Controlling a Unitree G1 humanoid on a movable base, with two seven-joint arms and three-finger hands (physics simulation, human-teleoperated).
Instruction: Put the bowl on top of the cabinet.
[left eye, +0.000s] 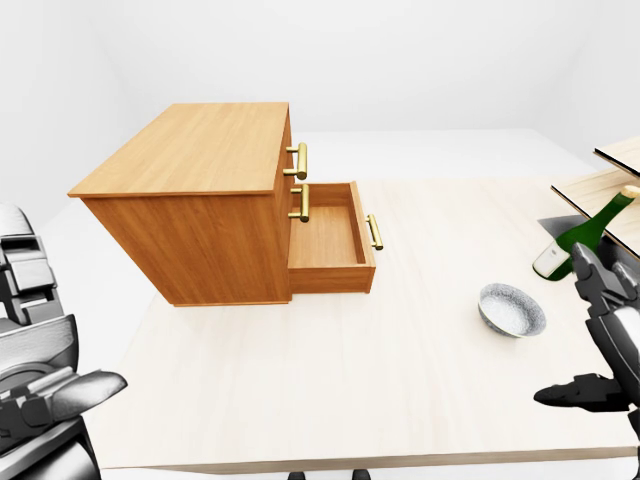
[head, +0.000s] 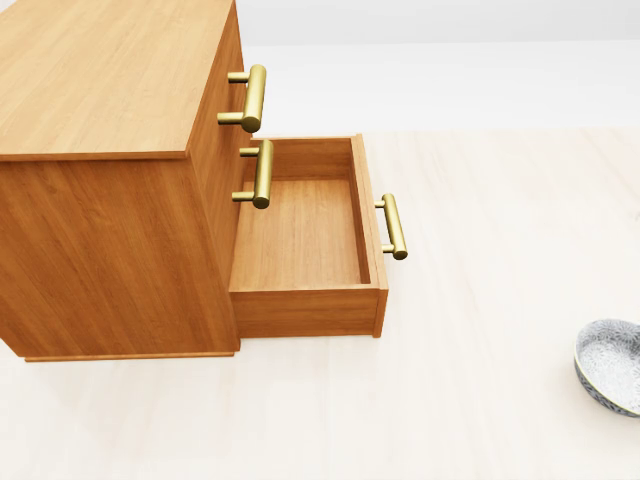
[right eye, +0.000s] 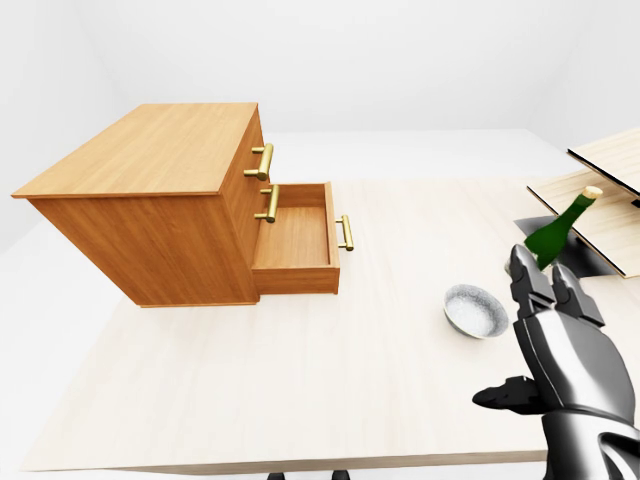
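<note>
A small grey-white speckled bowl (left eye: 512, 309) rests on the pale wooden table (left eye: 400, 400), right of centre in the left-eye view. The wooden cabinet (left eye: 200, 200) stands at the upper left, its flat top bare and its lowest drawer (head: 305, 240) pulled out and empty. My right hand (right eye: 545, 335) hovers open at the right, just below and right of the bowl, not touching it. At the bottom left edge my left hand (left eye: 55, 395) shows with fingers spread and nothing in it.
A green bottle (left eye: 585, 235) lies tilted at the right edge, just above the bowl and my right hand. Wooden boards (right eye: 600, 190) sit behind it at the far right. Brass handles (head: 255, 95) stick out from the cabinet's drawer fronts.
</note>
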